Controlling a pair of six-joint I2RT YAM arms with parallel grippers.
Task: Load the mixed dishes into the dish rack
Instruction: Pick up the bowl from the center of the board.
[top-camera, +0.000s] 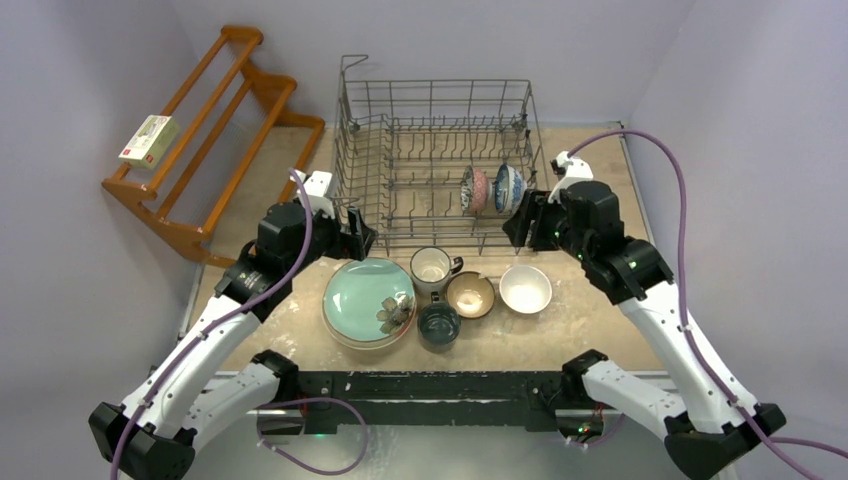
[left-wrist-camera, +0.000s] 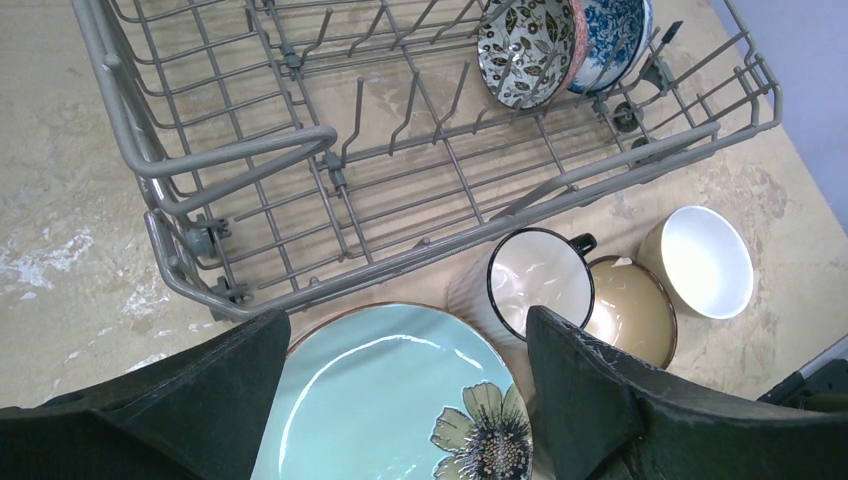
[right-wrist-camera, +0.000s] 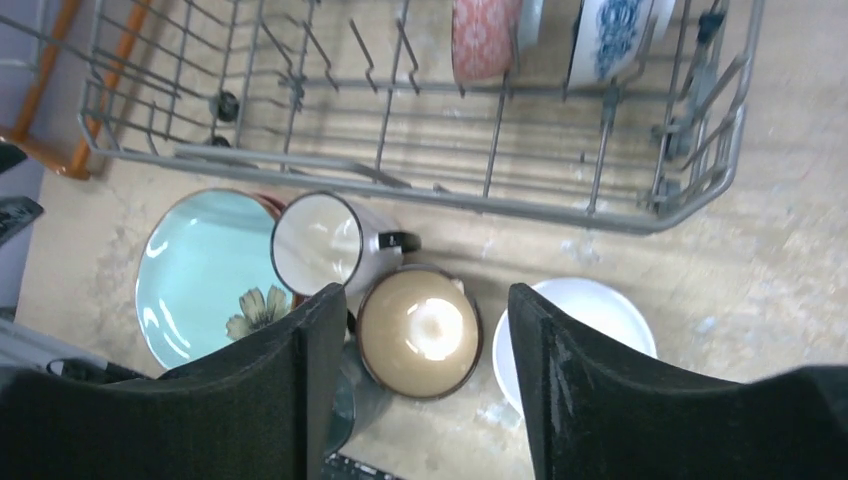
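Progress check: barely started, I'd say. Only two small bowls, a pinkish bowl (top-camera: 473, 188) and a blue bowl (top-camera: 508, 187), stand on edge in the dish rack (top-camera: 437, 100), toward its right side in the overhead view. Its other tines are bare. The mint green plate (top-camera: 362, 295), white mug (top-camera: 431, 266), teal mug (top-camera: 438, 323), beige bowl (top-camera: 470, 294) and white bowl (top-camera: 525, 288) all sit on the table (top-camera: 600, 330) just below the rack. The left gripper (left-wrist-camera: 405, 330) and right gripper (right-wrist-camera: 425, 300) both hang spread wide, holding nothing.

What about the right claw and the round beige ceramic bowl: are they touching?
Apart. The top view shows a strip of bare table between the right gripper and the beige bowl.
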